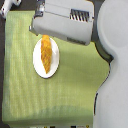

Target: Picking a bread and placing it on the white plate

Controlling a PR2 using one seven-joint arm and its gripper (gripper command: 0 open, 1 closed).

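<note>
Resting lengthwise on the flat white oval plate [38,62] atop a green cloth [75,85]: a bumpy orange-yellow bread loaf [46,54], seemingly delivered. Grey gripper [37,22] just above; jaw state indiscernible.

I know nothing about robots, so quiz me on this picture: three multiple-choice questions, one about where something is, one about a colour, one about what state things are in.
1. Where is the bread?
A. on the white plate
B. on the green mat beside the plate
C. hanging in the air

2. What colour is the bread?
A. brown
B. orange-yellow
C. white

3. How does the bread lie?
A. flat along the plate's length
B. standing on one end
C. broken in pieces

Answers: 1 A, the loaf rests inside the plate's rim. 2 B, it looks orange-yellow against the white dish. 3 A, it lies whole and lengthwise; whether the robot's hand is open or closed cannot be made out.
</note>
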